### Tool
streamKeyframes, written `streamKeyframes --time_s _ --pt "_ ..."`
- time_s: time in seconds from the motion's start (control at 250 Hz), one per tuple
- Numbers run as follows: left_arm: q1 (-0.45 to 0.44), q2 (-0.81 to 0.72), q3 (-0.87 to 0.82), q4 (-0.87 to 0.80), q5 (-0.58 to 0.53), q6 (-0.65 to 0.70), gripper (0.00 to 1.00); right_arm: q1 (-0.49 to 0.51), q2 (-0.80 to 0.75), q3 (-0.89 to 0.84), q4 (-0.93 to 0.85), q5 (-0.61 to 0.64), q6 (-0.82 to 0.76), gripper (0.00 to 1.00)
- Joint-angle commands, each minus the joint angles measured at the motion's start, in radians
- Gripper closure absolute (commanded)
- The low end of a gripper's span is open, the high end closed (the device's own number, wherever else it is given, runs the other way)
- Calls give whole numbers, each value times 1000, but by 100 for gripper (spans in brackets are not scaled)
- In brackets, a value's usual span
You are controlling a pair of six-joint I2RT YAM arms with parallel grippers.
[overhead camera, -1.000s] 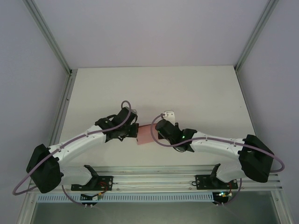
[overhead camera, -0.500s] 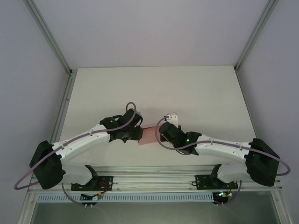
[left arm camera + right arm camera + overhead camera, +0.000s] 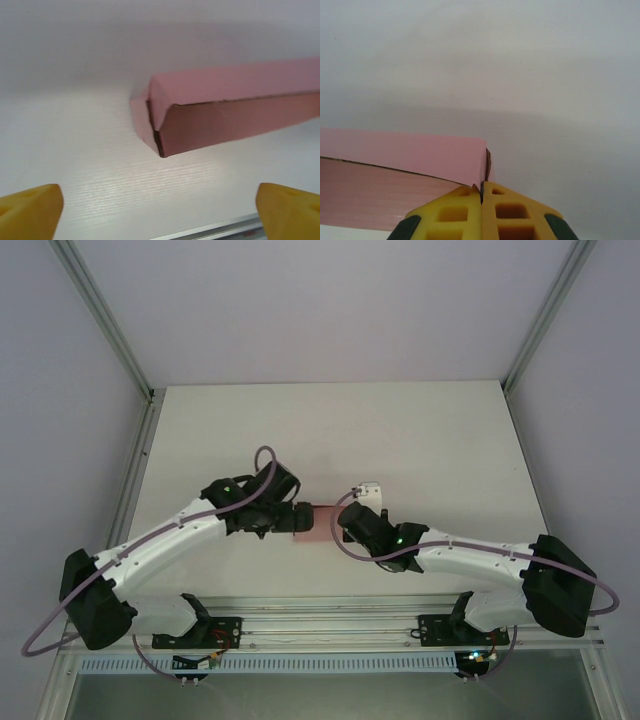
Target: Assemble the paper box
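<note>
The paper box is a small pink card box low over the white table, between the two grippers. My left gripper is at its left end, open. In the left wrist view the paper box is held up off the table by my right gripper, with a loose end flap. It lies ahead of my left gripper, whose yellow fingertips stand wide apart with nothing between them. My right gripper is at the box's right end. In the right wrist view my right gripper is shut on the thin end edge of the paper box.
A metal rail runs along the table's near edge, just behind both arms, and it shows at the bottom of the left wrist view as the rail. Slanted frame posts flank the table. Open tabletop lies beyond the box.
My left gripper has opened, let go of the box's left end and drawn back a little. The box has swung from tilted to level. The right gripper stays shut on its end.
</note>
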Motion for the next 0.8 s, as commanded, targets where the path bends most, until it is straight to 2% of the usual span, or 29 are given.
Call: streamKeyframes --time_s 0.0,0.144,0.212,0.351,0.455,0.559,0.667,0.795 --pt "97 -38 -82 111 98 -168 0 1 43 -27 -152 -37 48 100" --pt "214 -68 -261 451 261 -359 0 10 49 -24 -128 -35 72 100" --pt "222 -75 -318 606 303 -408 0 18 58 -23 -123 -30 73 100" --pt "222 -91 -373 755 343 -444 0 23 77 -12 -133 -23 77 100" --pt "223 -124 -400 789 320 -445 0 29 91 -1 -137 -22 76 100" --pt "223 -139 -388 757 281 -426 0 30 105 10 -148 -20 73 100" --pt "227 -111 -364 675 235 -431 0 32 112 14 -148 -20 71 100" --pt "234 -71 -357 682 225 -419 0 33 117 14 -148 -23 74 100"
